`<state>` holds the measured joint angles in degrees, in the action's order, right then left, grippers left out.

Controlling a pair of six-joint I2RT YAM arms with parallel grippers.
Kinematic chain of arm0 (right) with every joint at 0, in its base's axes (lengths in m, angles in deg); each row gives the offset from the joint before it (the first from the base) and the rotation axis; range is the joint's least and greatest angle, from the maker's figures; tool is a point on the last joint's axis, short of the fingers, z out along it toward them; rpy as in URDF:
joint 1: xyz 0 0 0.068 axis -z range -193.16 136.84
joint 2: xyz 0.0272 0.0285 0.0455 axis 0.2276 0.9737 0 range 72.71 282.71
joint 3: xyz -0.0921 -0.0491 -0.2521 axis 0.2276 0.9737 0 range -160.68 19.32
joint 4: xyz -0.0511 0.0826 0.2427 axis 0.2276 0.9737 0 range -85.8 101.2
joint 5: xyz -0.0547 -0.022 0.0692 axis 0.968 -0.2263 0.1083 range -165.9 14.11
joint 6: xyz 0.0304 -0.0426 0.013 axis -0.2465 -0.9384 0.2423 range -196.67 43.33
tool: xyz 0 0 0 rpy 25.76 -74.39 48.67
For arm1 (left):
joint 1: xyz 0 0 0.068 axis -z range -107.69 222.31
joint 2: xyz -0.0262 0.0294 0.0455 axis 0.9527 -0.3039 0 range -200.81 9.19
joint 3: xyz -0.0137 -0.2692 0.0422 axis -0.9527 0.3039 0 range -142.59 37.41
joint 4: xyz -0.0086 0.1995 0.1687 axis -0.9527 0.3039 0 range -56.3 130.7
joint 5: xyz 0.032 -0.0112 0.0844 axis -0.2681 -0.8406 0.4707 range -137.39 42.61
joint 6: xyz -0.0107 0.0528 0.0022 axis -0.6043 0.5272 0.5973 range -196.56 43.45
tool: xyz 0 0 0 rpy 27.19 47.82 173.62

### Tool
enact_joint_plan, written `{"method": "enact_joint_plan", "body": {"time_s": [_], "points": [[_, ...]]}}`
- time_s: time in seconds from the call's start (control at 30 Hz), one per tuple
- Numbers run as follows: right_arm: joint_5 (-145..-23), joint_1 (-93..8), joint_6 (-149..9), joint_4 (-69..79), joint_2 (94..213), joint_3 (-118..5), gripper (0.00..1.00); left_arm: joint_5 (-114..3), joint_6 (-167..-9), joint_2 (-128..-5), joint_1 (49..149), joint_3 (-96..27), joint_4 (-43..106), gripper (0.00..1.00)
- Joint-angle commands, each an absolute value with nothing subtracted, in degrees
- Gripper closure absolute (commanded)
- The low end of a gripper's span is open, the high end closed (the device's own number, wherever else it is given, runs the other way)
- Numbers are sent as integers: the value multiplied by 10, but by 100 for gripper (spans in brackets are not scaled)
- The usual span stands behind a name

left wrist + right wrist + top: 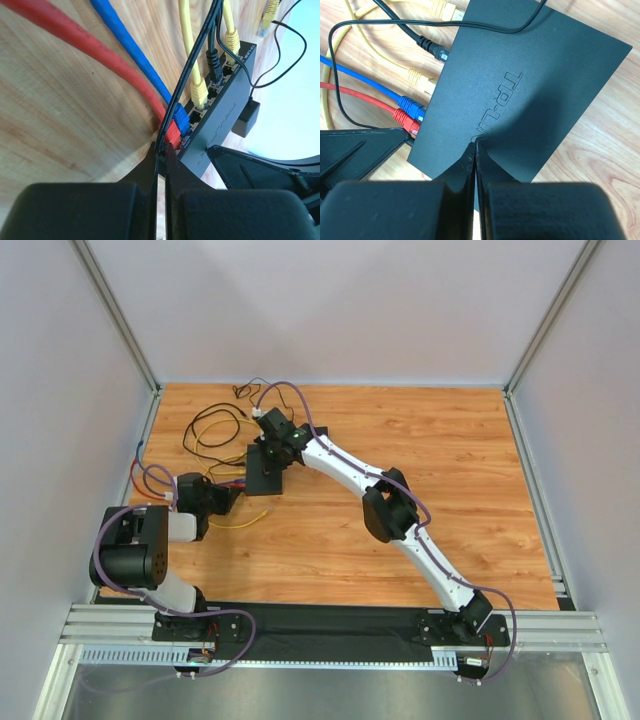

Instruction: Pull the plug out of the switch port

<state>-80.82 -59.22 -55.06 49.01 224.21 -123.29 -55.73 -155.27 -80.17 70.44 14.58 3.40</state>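
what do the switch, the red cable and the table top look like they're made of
The switch looks like moulded plastic, matte black: lettering is formed into its top, with little glare. The red cable has a smooth, faintly shiny jacket, probably flexible plastic. The table shows wood grain, maybe laminate rather than solid wood.

Top view: high over the near edge, looking down on the whole table [450, 500]. Wrist views: very close, angled down. All share the switch [266, 472]; both wrist views show its port edge.
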Motion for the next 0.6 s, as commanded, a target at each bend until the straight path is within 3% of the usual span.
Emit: {"method": "enact_joint_plan", "body": {"time_s": [0.0,0.1,0.27,0.33,0.57], "points": [[-750,-574,-575,600,2294,-1216,100,-496,-1497,-767,686,130,94,100],[-750,-573,-574,600,2293,-1213,100,-485,-1512,-767,685,138,109,100],[-750,-570,-573,602,2292,-1212,100,-505,-1547,-798,671,158,33,100],[-750,-570,-572,597,2291,-1210,100,-501,-1572,-811,668,199,-68,100],[-750,-570,-574,601,2292,-1208,100,-490,-1569,-804,648,220,-109,100]]}}
